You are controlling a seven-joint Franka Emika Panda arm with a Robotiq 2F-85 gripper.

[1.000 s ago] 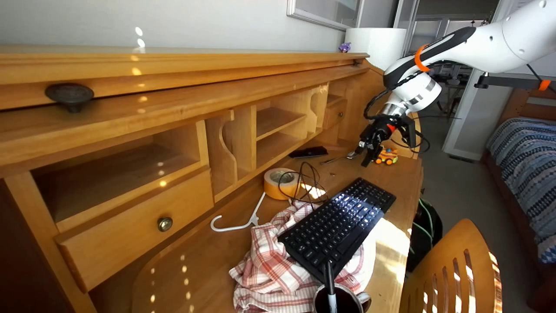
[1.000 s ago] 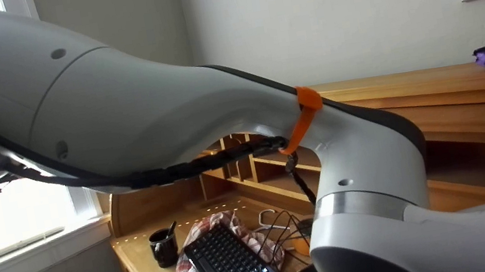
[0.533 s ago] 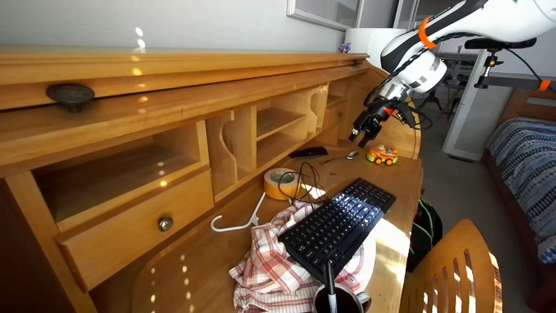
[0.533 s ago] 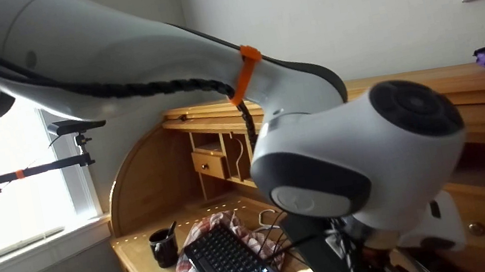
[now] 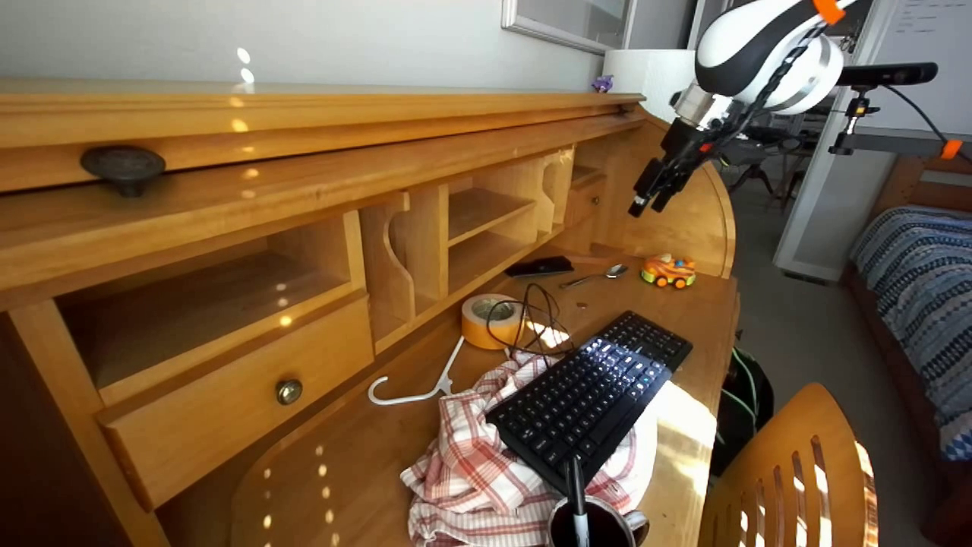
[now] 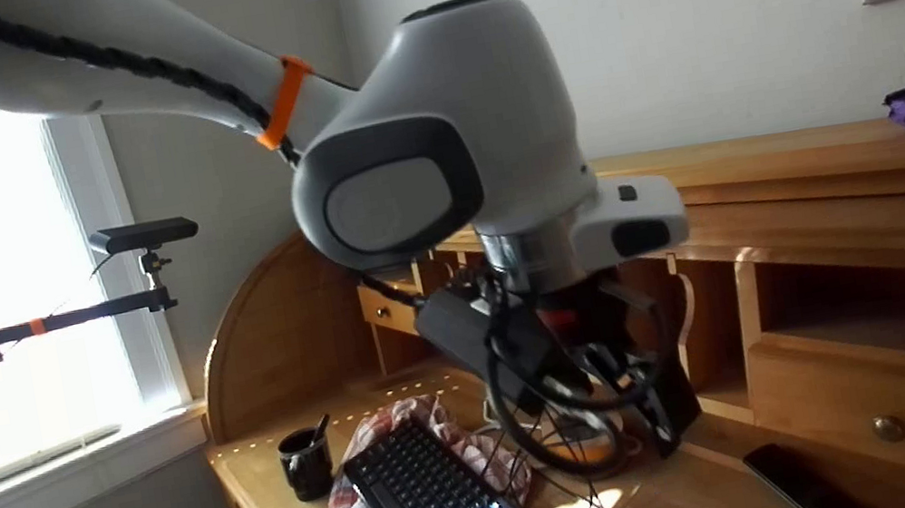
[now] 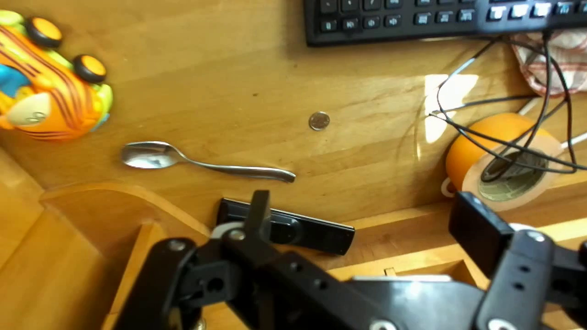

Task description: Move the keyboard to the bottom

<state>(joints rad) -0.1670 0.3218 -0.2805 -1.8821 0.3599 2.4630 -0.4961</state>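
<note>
The long black keyboard (image 5: 592,395) lies at a slant on the honey-coloured wooden desk surface (image 5: 357,463), partly on a crumpled red-checked cloth (image 5: 471,456). It shows in both exterior views (image 6: 444,504), and one end shows at the top of the wrist view (image 7: 440,34). Its thin black cable (image 7: 545,91) loops over a tape roll. My gripper (image 5: 648,203) hangs in the air above the far end of the desk, apart from the keyboard. In the wrist view my gripper (image 7: 367,214) is open with nothing between its widely spaced fingers.
An orange toy car (image 5: 668,270), a spoon (image 5: 596,276), a black remote-like object (image 5: 539,266) and an orange tape roll (image 5: 477,327) lie on the desk. A white hanger (image 5: 414,397) and a mug with a marker (image 5: 592,532) are near the cloth. Cubbies stand behind; a chair (image 5: 805,471) stands in front.
My gripper has risen from low beside the spoon and toy car to well above the desk. The arm has moved straight up over the desk. The keyboard has not moved.
</note>
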